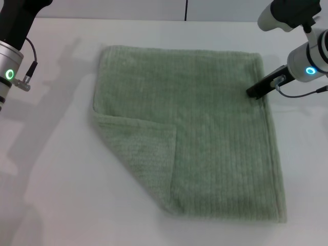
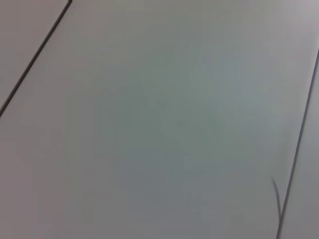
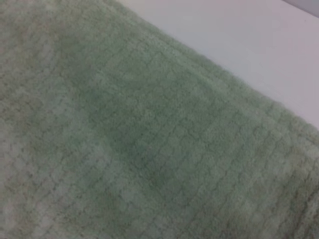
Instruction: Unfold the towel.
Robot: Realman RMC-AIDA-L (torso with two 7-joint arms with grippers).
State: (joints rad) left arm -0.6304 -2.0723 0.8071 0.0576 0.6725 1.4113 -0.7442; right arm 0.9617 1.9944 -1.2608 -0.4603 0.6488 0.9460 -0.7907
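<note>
I'm looking down on a plain white surface (image 1: 51, 169), matte and evenly lit, with soft grey arm shadows pooling toward nine o'clock. The towel (image 1: 205, 133) lies flat across the middle of it, mostly spread, but the corner toward seven o'clock is folded back over the cloth as a triangle flap. At the far edge, around twelve o'clock, a pale wall meets the surface, with one dark vertical seam (image 1: 185, 10) running up it.

My right claw (image 1: 254, 92) is at three o'clock, its dark tip right at the towel's right-hand hem near the far corner; I cannot tell whether it is spread or pinching the edge. Its wrist camera is filled with green ribbed terry (image 3: 149, 149), a strip of white surface beyond the hem.

My left arm (image 1: 10, 66) sits at ten o'clock, well apart from the towel, claw out of view. Its wrist camera gives me only pale panels crossed by thin dark seams (image 2: 35, 57).
</note>
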